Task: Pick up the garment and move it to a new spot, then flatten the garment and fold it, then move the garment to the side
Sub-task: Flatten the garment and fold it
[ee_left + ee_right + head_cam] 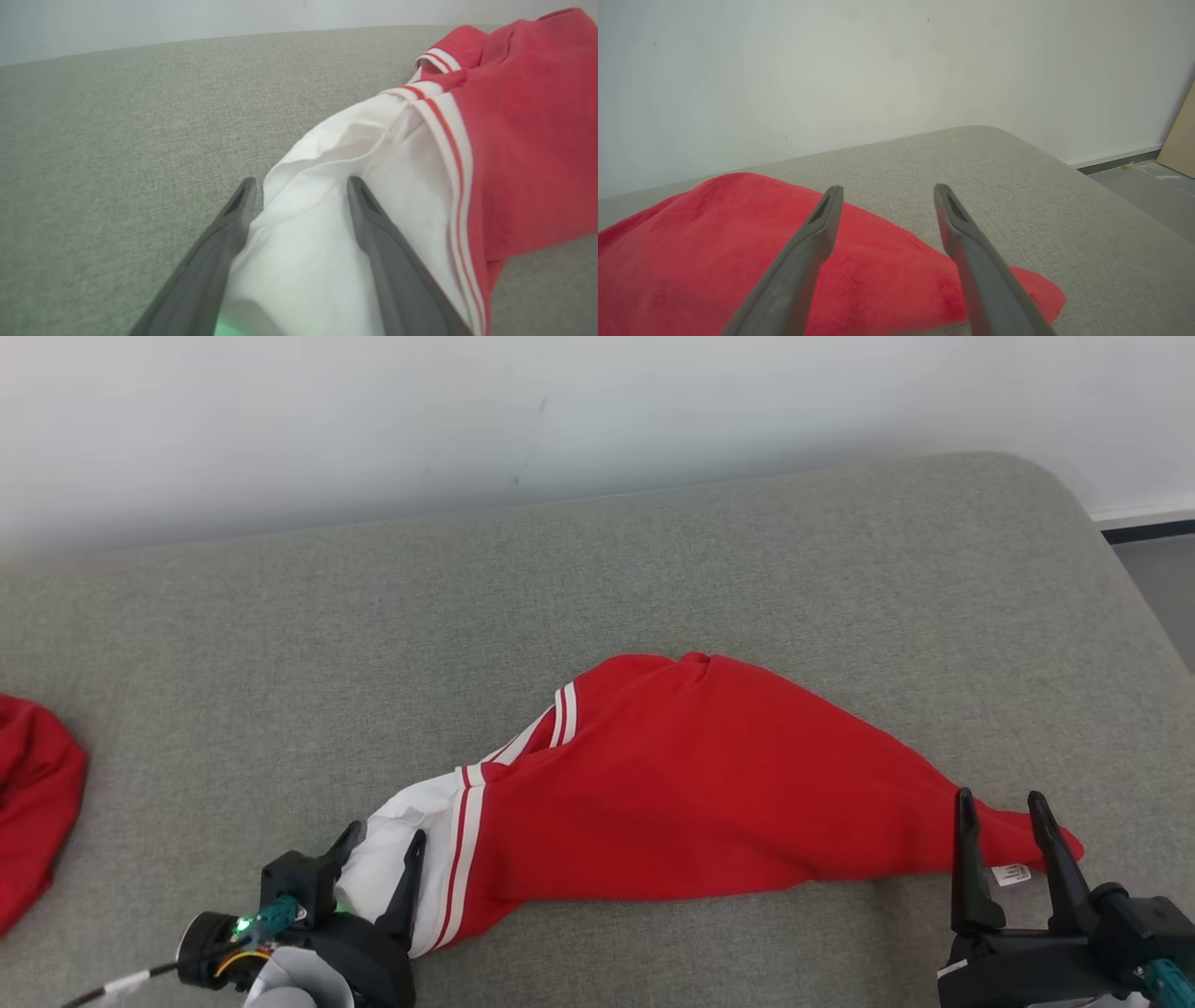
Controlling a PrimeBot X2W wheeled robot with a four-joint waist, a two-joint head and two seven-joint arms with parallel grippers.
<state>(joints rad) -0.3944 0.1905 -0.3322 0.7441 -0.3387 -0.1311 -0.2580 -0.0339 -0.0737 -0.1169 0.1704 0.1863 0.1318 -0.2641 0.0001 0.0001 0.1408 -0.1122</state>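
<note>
At the garment's (691, 784) white end, the left gripper (385, 835) has its two fingers spread wide with a bulge of the white cloth between them. In the left wrist view the fabric fills the gap of that gripper (301, 182), but the fingers have not closed on it, so it grips nothing yet. At the garment's opposite end, the narrow red tip beside the small white label (1011, 874), the right gripper (1001, 798) is just as wide open. In its own wrist view the right gripper (888, 188) hangs over the red cloth (691, 261) and holds nothing. The garment itself lies as a long, rumpled wedge on the grey cushion (653, 569), with red body and white stripes bunched towards its left end (523, 140); it is neither flat nor folded. A second red cloth (28, 793) sits well apart to the garment's left. With one open gripper at each end of the garment, this looks like the grasp that comes before lifting or stretching it, so the flattening and folding are still ahead. The next move probably calls for only the left fingers to close firmly on their end. The left should pinch one layer of the white part rather than the whole bulge, and the right should catch the thin tip before it slips free.
</note>
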